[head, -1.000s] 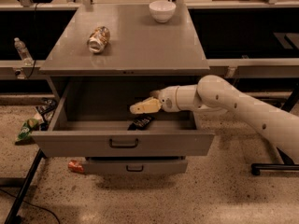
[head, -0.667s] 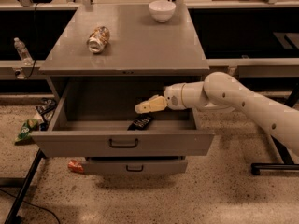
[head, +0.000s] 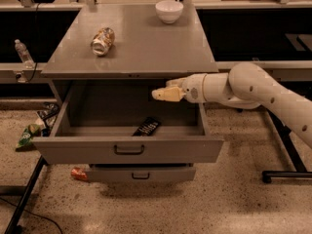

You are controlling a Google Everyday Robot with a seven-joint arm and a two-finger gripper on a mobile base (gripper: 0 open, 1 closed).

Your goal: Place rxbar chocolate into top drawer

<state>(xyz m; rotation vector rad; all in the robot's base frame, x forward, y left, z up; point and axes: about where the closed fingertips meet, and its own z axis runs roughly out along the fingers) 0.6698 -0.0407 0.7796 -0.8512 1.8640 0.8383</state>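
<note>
The rxbar chocolate [head: 146, 126], a flat black bar with pale lettering, lies on the floor of the pulled-out top drawer [head: 73, 152], near its front wall and just right of the middle. My gripper [head: 164, 89] hangs over the back right part of the drawer, just under the table's front edge, above and to the right of the bar. It is open, empty and clear of the bar. The white arm [head: 253, 89] reaches in from the right.
A crushed drink can [head: 102, 40] and a white bowl [head: 169, 9] sit on the grey tabletop [head: 146, 48]. A smaller drawer [head: 141, 173] stands slightly open below. A water bottle [head: 23, 53] and wrappers [head: 29, 133] lie at the left.
My gripper has risen and pulled back to the right, away from the bar. The bar stays where it lay in the drawer.
</note>
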